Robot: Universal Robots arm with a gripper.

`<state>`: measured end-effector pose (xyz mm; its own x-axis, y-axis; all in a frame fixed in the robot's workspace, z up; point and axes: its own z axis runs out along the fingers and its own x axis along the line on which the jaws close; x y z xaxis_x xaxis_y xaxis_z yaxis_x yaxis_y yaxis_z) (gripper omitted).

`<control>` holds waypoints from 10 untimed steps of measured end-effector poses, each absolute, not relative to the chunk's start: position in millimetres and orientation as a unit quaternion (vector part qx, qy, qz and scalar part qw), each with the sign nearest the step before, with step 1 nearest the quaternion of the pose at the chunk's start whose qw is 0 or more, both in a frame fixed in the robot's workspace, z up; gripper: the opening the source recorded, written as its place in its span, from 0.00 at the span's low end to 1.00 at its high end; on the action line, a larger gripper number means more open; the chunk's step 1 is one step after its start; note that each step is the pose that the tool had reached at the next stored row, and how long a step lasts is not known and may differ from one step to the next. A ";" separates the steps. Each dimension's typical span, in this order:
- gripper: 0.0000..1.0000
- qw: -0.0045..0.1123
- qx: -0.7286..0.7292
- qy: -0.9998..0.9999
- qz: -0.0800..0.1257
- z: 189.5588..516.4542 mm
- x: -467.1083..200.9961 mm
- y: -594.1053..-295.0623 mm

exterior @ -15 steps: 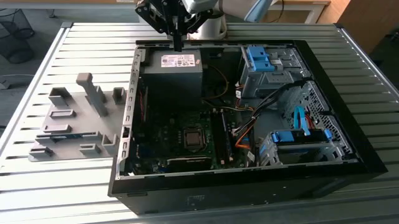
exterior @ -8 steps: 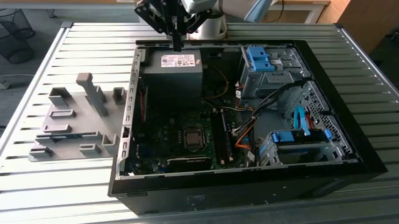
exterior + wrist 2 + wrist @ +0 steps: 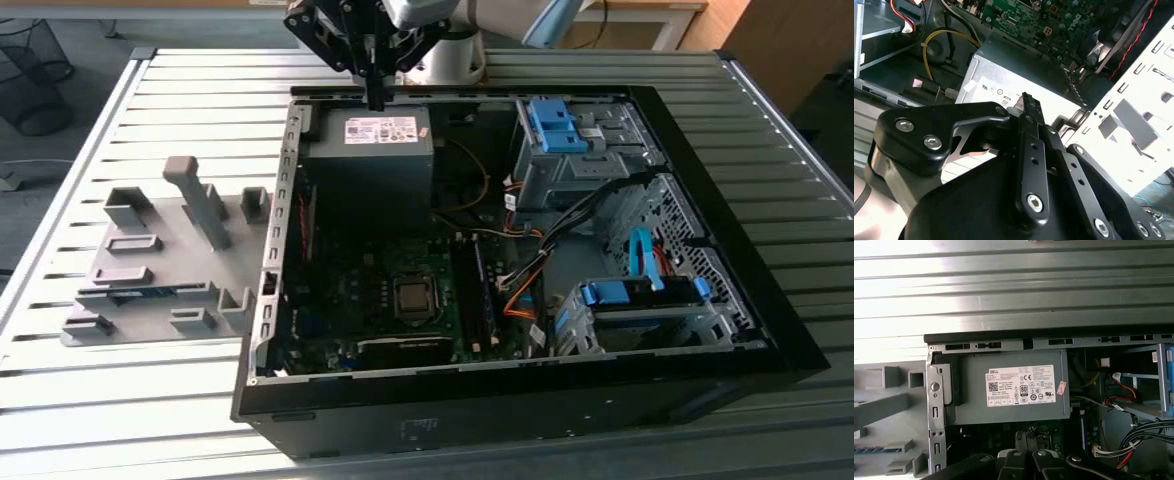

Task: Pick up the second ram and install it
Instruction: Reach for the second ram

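The second ram [image 3: 140, 292] is a thin dark stick lying flat in a slot of the pale grey holder plate [image 3: 160, 225], at the exterior view's left beside the open computer case [image 3: 534, 425]. In the first wrist view the ram [image 3: 871, 450] appears as a dark bluish strip in the holder. My gripper [image 3: 376, 100] hangs over the case's far rim, above the power supply [image 3: 367, 150], well away from the ram. Its fingers [image 3: 1026, 125] are pressed together and I see nothing between them. The fingertips [image 3: 1024, 445] point down toward the power supply's edge.
The motherboard [image 3: 400, 300] lies in the case, with long memory slots [image 3: 478, 295] beside the processor socket. Blue drive cages [image 3: 561, 125] and loose cables [image 3: 534, 270] fill the case at the exterior view's right. The case stands on a slatted metal table [image 3: 134, 420]. Upright grey blocks [image 3: 198, 200] rise from the holder.
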<state>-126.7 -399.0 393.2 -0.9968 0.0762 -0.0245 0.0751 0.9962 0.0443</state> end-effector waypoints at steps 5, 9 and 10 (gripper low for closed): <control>0.10 0.013 0.038 0.999 0.022 393.0 -129.4 -398.9; 0.10 0.013 0.038 0.999 0.022 392.9 -131.1 -398.9; 0.10 0.013 0.038 0.999 0.022 392.9 -131.5 -398.9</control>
<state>-131.5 -398.9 392.9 -0.9968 0.0762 -0.0245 0.0751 0.9962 0.0443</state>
